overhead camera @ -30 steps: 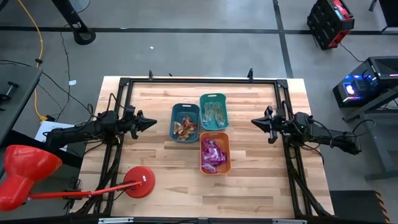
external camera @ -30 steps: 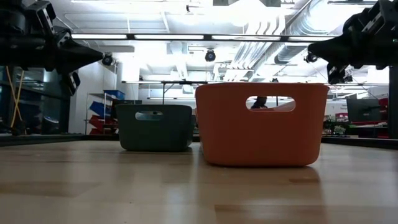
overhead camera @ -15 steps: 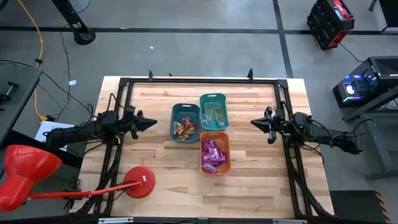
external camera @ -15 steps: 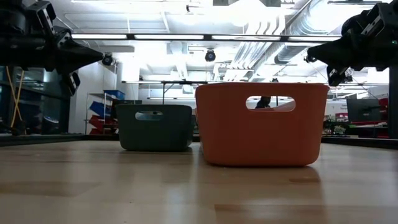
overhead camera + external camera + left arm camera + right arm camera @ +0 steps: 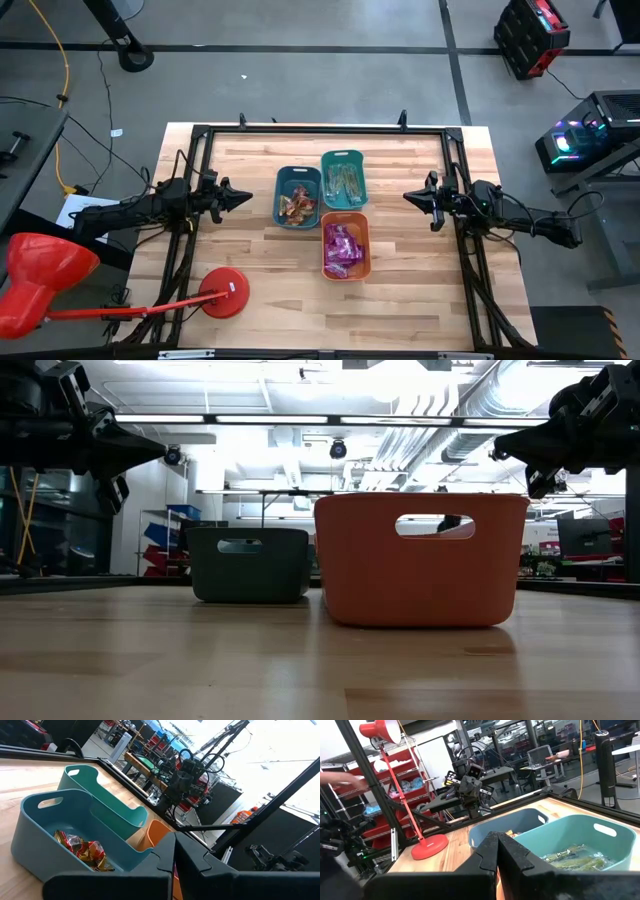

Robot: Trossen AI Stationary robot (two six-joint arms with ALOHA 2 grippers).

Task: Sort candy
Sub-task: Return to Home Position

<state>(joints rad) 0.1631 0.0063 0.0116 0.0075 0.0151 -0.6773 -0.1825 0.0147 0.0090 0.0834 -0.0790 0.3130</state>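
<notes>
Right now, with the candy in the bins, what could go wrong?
The blue bin, green bin and orange bin stand close together, so a bump on one would likely shove the others. The red lamp stands on the table near the left tool; a wide swing might knock it. The right tool hangs shut, clear of the bins.

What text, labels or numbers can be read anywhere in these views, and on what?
Nothing reads clearly.
Green stick packets in the teal bin: dark print, too blurred to read.
Orange-gold wrappers in the blue bin: print illegible.
Purple packets in the orange bin: too small.
Left gripper, right gripper, out at the table sides: no markings visible.
</notes>
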